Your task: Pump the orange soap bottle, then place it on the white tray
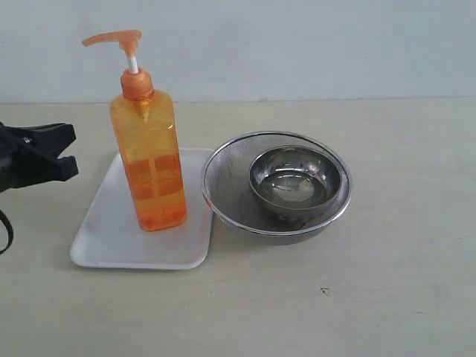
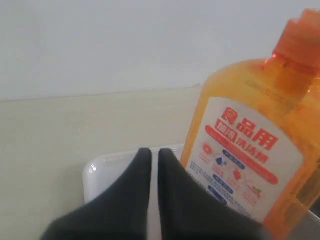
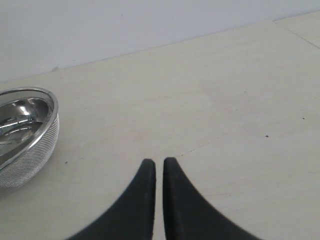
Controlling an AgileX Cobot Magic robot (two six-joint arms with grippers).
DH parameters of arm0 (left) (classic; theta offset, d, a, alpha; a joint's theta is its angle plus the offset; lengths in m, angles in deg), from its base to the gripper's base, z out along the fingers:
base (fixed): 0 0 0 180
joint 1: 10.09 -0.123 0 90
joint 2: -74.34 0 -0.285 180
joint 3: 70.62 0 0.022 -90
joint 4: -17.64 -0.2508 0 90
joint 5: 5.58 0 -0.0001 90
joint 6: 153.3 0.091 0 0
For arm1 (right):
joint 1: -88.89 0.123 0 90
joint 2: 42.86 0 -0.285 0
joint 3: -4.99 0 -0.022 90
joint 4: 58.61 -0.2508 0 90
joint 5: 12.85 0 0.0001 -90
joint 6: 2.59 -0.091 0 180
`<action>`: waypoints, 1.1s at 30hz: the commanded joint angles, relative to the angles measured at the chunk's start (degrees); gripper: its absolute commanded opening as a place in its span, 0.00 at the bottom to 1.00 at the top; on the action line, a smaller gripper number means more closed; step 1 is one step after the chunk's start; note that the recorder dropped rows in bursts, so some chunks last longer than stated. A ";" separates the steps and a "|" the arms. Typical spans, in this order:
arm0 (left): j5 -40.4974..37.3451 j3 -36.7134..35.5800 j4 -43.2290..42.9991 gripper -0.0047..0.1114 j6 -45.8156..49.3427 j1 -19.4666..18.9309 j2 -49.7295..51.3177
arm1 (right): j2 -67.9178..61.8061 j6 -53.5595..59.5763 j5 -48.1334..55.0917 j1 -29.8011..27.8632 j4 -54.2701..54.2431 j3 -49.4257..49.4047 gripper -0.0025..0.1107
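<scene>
Orange soap bottle (image 1: 149, 171) on white tray (image 1: 104, 232); left gripper (image 2: 154, 151), right gripper (image 3: 159, 161) closed, empty.

bottle (image 1: 149, 167) beside left gripper (image 2: 151, 152): translucent orange, white pump stem, white label (image 2: 240, 160) with red and blue print | tray (image 1: 111, 234): plain white | mesh bowl (image 1: 223, 195): silver, fine weave | inner bowl (image 1: 296, 182): mirror steel | left gripper, right gripper (image 3: 158, 162): black | table (image 1: 372, 297): pale beige

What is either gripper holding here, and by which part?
Nothing. The left gripper is shut empty, apart from the soap bottle standing on the tray; the right gripper is shut empty over the table.
</scene>
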 commanded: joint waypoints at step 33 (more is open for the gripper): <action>16.31 9.20 -6.96 0.08 -2.12 -0.15 19.12 | 0.25 0.19 -0.16 -0.08 -0.07 0.06 0.03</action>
